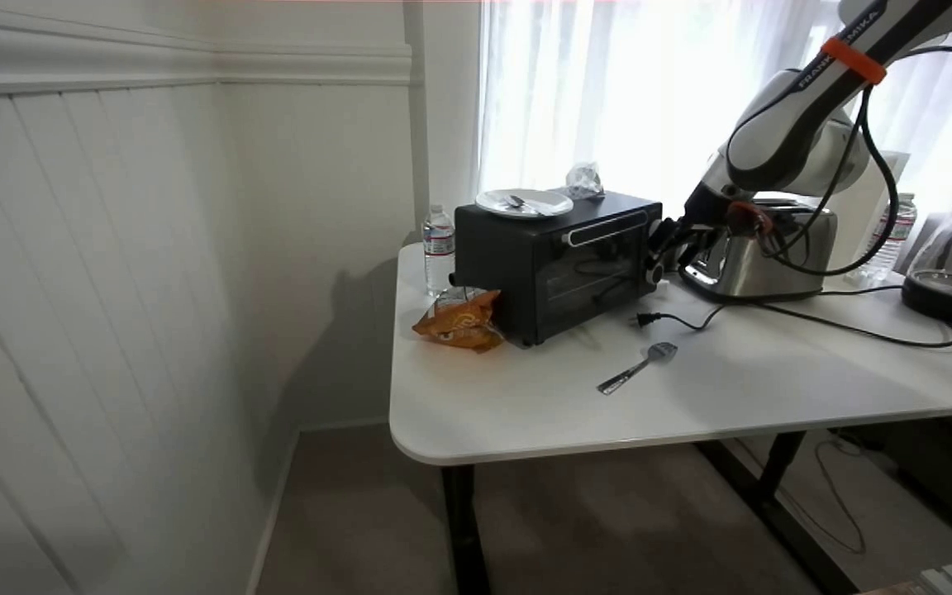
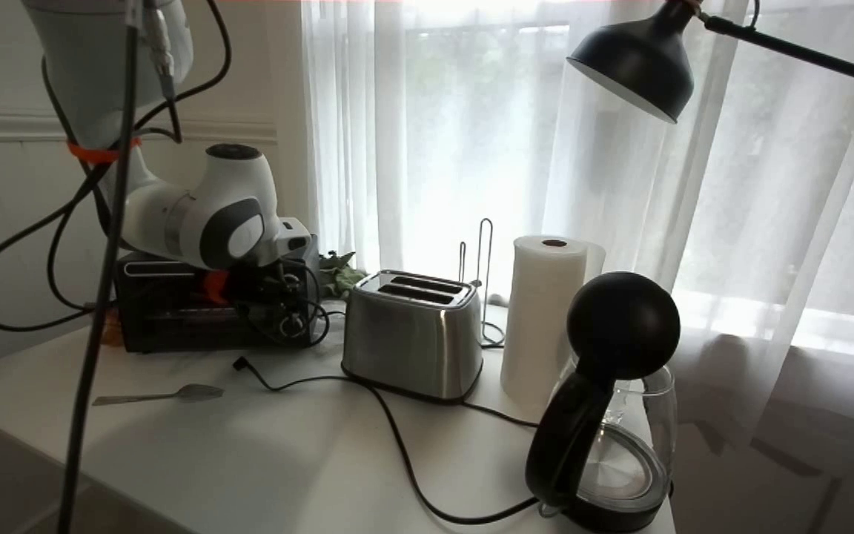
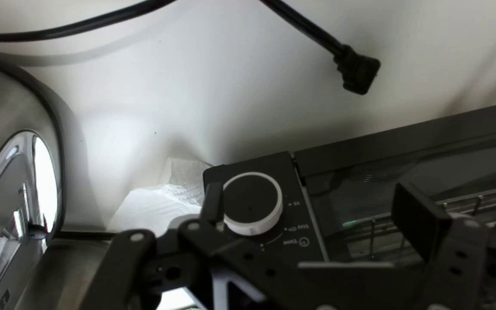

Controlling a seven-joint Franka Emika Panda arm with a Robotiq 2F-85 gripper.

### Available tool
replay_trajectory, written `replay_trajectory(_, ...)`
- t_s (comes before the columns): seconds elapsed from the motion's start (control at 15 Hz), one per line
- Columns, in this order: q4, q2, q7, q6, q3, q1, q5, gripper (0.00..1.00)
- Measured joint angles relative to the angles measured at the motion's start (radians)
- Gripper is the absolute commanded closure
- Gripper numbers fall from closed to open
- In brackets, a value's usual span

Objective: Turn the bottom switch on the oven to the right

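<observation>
The black oven [image 1: 497, 268] stands on the white table; it also shows in an exterior view [image 2: 175, 330] behind the arm. Its bottom switch [image 3: 251, 202] is a round black knob with a white rim, beside upside-down "Time" and "Stay On" print in the wrist view. The knob also shows in both exterior views [image 1: 655, 274] [image 2: 292, 325]. My gripper [image 3: 317, 211] is open in front of the oven. One finger overlaps the knob's left edge in the wrist view; contact cannot be told. The other finger is well to the right, before the glass door. Nothing is between the fingers.
A steel toaster [image 1: 765, 248] stands close beside the oven's knob side. A black plug [image 3: 358, 71] and a silver utensil [image 1: 641, 368] lie in front. A plate [image 1: 497, 202] sits on the oven, an orange bag [image 1: 464, 322] beside it. A glass kettle [image 2: 620, 475] stands farther off.
</observation>
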Motion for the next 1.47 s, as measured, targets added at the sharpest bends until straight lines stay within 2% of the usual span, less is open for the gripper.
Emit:
replay_trajectory(0.27, 0.042, 0.052, -0.053, 0.006, 0.022, -0.047, -0.01, 0.0)
replay_trajectory(0.47, 0.068, 0.081, -0.104, 0.008, 0.06, -0.094, -0.015, 0.11)
replay_trajectory(0.53, 0.075, 0.09, -0.118, 0.008, 0.067, -0.104, -0.02, 0.08)
replay_trajectory(0.6, 0.081, 0.097, -0.127, 0.009, 0.069, -0.109, -0.029, 0.12)
replay_trajectory(0.67, 0.087, 0.104, -0.132, 0.011, 0.069, -0.112, -0.039, 0.11)
replay_trajectory(0.73, 0.093, 0.11, -0.136, 0.013, 0.068, -0.115, -0.05, 0.15)
replay_trajectory(1.0, 0.108, 0.131, -0.153, 0.019, 0.072, -0.127, -0.075, 0.22)
replay_trajectory(1.07, 0.11, 0.134, -0.159, 0.021, 0.075, -0.131, -0.079, 0.3)
replay_trajectory(1.13, 0.113, 0.138, -0.164, 0.024, 0.08, -0.137, -0.083, 0.31)
replay_trajectory(1.27, 0.121, 0.146, -0.176, 0.025, 0.093, -0.15, -0.093, 0.46)
replay_trajectory(1.4, 0.124, 0.152, -0.188, 0.025, 0.105, -0.162, -0.098, 0.48)
replay_trajectory(1.47, 0.124, 0.154, -0.195, 0.025, 0.11, -0.168, -0.1, 0.67)
